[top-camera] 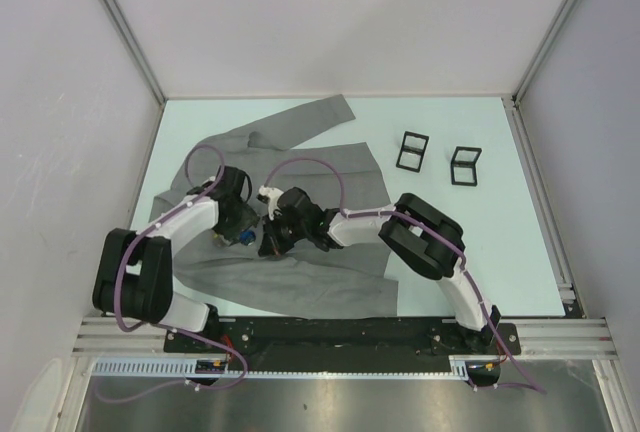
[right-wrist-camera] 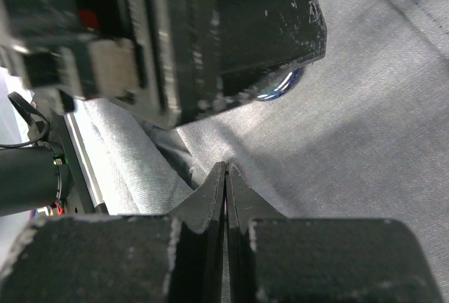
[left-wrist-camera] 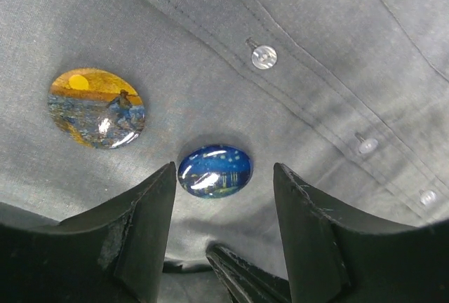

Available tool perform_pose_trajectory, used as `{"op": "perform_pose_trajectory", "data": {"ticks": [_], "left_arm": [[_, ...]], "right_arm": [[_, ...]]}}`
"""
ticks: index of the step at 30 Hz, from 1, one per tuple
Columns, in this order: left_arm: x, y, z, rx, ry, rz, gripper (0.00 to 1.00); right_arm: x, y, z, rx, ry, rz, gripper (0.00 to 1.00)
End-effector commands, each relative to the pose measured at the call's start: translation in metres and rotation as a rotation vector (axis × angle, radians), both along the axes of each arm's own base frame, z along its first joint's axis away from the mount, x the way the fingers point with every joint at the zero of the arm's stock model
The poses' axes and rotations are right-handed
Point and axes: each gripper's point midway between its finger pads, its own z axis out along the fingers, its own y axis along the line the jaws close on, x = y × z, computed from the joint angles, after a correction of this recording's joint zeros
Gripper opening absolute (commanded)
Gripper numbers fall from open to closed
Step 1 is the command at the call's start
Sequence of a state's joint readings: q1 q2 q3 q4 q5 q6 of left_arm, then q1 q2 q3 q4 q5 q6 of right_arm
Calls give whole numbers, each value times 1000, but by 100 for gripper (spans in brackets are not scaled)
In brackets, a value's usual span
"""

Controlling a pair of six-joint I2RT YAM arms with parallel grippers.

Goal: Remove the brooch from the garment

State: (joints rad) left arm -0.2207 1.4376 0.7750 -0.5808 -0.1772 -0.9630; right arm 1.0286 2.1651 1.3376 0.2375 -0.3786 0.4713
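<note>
Overhead view first: large grey cloth jacket (top-camera: 340,167) spread flat on the pale green counter (top-camera: 510,232). Both arms meet over its middle, left hand (top-camera: 242,227) and right hand (top-camera: 272,237) nearly touching. Two small black frame stands (top-camera: 411,163) sit well off to the side.

Left wrist cam is the good one. The glossy blue oval brooch (left-wrist-camera: 214,170) lies on the cloth right between the left hand's (left-wrist-camera: 223,177) spread fingers, neither one touching it. An orange oval brooch with a painted sunset (left-wrist-camera: 96,108) sits up and left, outside the fingers. Pale round buttons (left-wrist-camera: 264,57) run along the placket beyond.

Right wrist cam: right hand (right-wrist-camera: 225,170) has its fingers pressed together at a raised fold of jacket (right-wrist-camera: 365,106), can't tell if cloth is actually nipped. The blue brooch (right-wrist-camera: 280,85) peeks out under the left hand (right-wrist-camera: 210,36).

My take: close squarely on the blue one's rim, not its slick dome, steer clear of the orange one, and pull with the cloth held down.
</note>
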Motion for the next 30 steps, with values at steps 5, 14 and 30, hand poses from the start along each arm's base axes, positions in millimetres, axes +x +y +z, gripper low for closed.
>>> {"op": "perform_pose_trajectory", "data": {"ticks": [5, 14, 30], "left_arm": [[11, -3, 3, 70, 7, 13, 63], [2, 2, -13, 107, 46, 10, 59], [-7, 8, -11, 140, -3, -44, 25]], "right_arm": [[9, 0, 2, 16, -4, -27, 3], [10, -1, 2, 20, 3, -28, 3], [15, 1, 18, 79, 25, -17, 29]]}}
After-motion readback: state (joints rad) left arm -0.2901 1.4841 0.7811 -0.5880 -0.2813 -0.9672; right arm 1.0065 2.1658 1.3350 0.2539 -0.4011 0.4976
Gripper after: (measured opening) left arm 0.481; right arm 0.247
